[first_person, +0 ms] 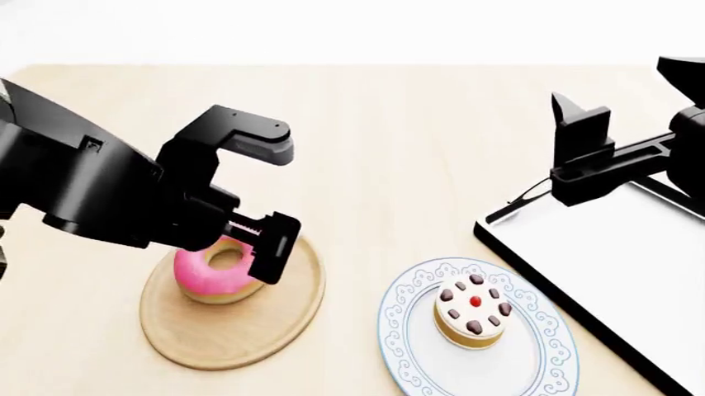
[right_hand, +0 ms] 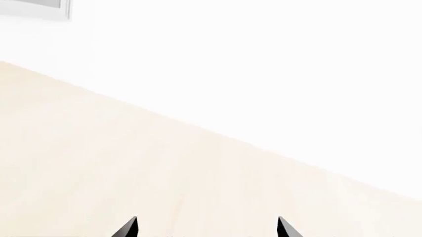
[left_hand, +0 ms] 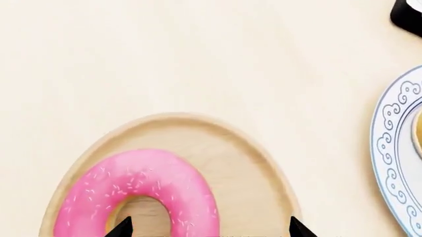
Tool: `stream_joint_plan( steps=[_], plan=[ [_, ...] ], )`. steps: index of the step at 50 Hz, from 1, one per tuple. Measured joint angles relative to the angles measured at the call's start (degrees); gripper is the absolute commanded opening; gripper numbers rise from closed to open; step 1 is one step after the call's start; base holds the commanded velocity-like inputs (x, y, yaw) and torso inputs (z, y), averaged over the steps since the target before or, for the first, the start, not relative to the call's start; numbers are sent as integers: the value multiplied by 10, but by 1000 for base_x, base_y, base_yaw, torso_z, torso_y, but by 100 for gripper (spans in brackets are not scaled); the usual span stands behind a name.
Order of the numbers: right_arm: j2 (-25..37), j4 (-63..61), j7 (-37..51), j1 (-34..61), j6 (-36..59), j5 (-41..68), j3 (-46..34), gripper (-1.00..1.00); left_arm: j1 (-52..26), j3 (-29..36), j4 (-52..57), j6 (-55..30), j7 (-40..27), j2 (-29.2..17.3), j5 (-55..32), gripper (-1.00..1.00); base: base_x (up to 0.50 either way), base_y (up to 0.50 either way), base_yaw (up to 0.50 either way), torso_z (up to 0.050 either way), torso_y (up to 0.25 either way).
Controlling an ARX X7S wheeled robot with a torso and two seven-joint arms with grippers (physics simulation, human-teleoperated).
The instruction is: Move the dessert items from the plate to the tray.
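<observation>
The pink-iced ring donut (first_person: 215, 274) (left_hand: 165, 182) lies on a round wooden plate (first_person: 237, 334) (left_hand: 247, 158) at the near left. My left gripper (first_person: 264, 202) (left_hand: 209, 229) hangs open just over it; in the left wrist view one tip shows over the donut's hole and the other over bare wood. The small yellow cake (first_person: 474, 312) with white icing sits on a blue-patterned white plate (first_person: 410, 351). The black-rimmed tray (first_person: 628, 264) lies at the right. My right gripper (first_person: 575, 111) (right_hand: 205, 228) is open and empty, raised near the tray's far left corner.
The pale wooden table (first_person: 418, 148) (right_hand: 132, 163) stretches back to a white wall. In the left wrist view the patterned plate's rim (left_hand: 396, 148) and a black tray corner (left_hand: 408, 15) show at the edge. The two plates lie side by side, a little apart.
</observation>
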Motion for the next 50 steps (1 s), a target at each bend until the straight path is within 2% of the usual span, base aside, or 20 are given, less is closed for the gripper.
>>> stream_joint_plan(
  steps=[50],
  plan=[
    [18,-10,-21,-18,-14,-25,-7,100,49,14,-23,-3,146,14,152,100,0,0,0,0,0]
  ],
)
